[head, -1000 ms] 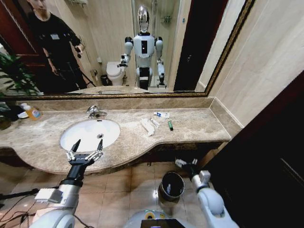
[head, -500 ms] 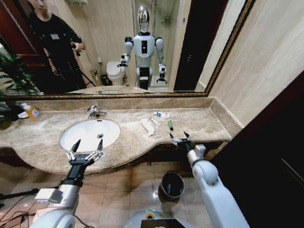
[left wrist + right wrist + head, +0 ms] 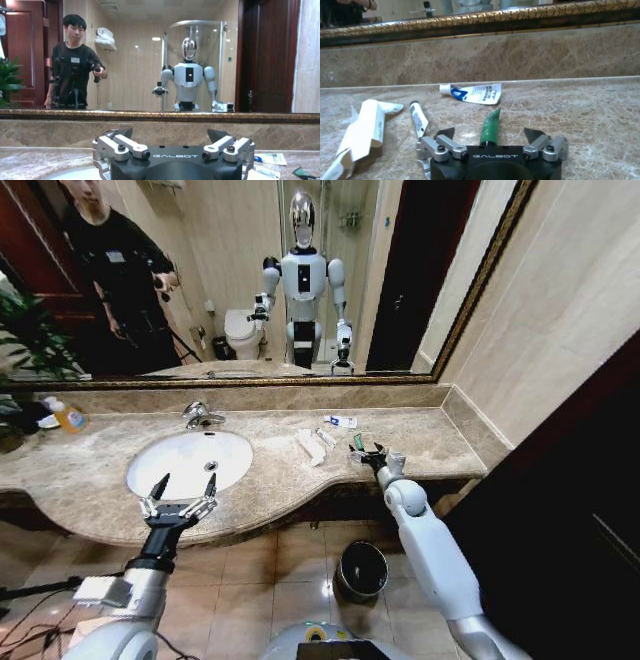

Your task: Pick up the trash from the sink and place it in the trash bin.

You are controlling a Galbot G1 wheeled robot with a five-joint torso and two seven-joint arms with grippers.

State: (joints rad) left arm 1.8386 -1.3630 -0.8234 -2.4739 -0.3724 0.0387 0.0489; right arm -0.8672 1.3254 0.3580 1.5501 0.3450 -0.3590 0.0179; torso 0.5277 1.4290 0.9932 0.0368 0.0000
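Trash (image 3: 327, 437) on marble counter (image 3: 420, 442), right of sink (image 3: 190, 461).
Right gripper (image 3: 366, 453) over counter, fingers spread, nothing held, green mini tube (image 3: 489, 125) lined up between jaws. Blue-printed packet (image 3: 472, 92) just beyond tube, toward mirror (image 3: 250, 270); white tube (image 3: 418, 117) and white carton (image 3: 366, 125) alongside, apart from each other. Left gripper (image 3: 178, 498) parked at sink's front edge, fingers spread, empty. Trash bin (image 3: 361, 570) on floor below counter, beside right arm.

"GALBOT" on left gripper (image 3: 172, 139) and right gripper (image 3: 489, 137).
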